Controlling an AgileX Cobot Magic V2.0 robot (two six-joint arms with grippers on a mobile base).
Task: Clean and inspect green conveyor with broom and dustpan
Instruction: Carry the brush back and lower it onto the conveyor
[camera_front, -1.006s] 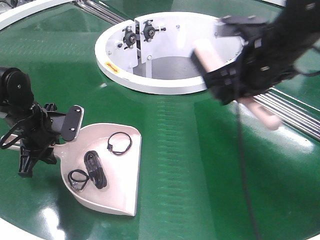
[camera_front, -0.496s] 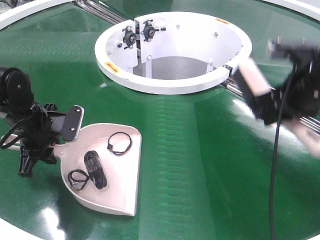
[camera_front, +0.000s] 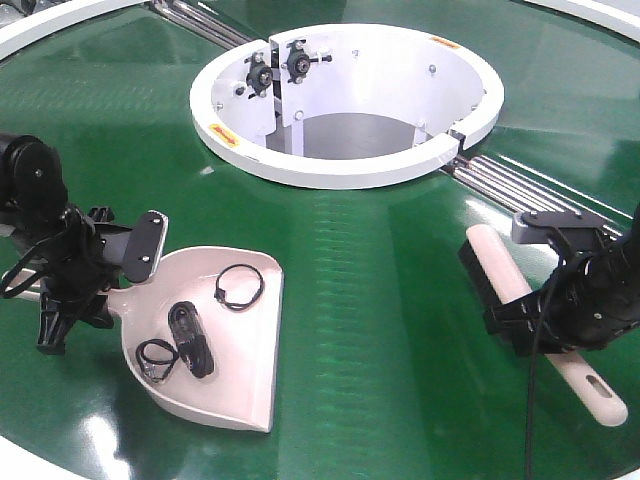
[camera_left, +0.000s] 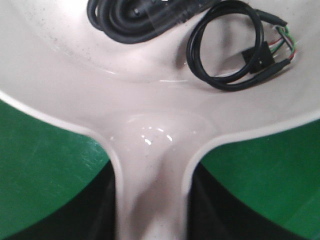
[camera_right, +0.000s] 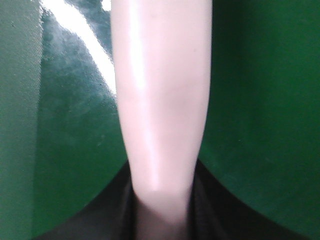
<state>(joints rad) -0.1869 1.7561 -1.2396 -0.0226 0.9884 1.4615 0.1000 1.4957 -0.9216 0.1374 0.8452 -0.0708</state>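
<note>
The beige-pink dustpan (camera_front: 235, 345) lies on the green conveyor (camera_front: 380, 300) at the front left. It holds a coiled black cable (camera_front: 190, 338) and two small black wire loops (camera_front: 238, 287). My left gripper (camera_front: 122, 277) is shut on the dustpan's handle; in the left wrist view the handle (camera_left: 150, 190) runs between my jaws, my left gripper (camera_left: 150, 215) closed on it. My right gripper (camera_front: 545, 318) is shut on the broom (camera_front: 500, 275), held low over the belt at the right, black bristles (camera_front: 472, 268) facing left. The right wrist view shows the broom handle (camera_right: 160, 100) in my right gripper (camera_right: 162, 210).
The white ring housing (camera_front: 340, 172) stands at the back centre with bearings on its inner wall. Steel rollers (camera_front: 515, 188) run from it toward the right. A white rim (camera_front: 40, 30) curves at the far left. My left arm's base (camera_front: 30, 180) is at the left edge.
My right arm has swung the broom from up by the ring housing down and to the front right, close to the belt. The left gripper and dustpan have not moved.
</note>
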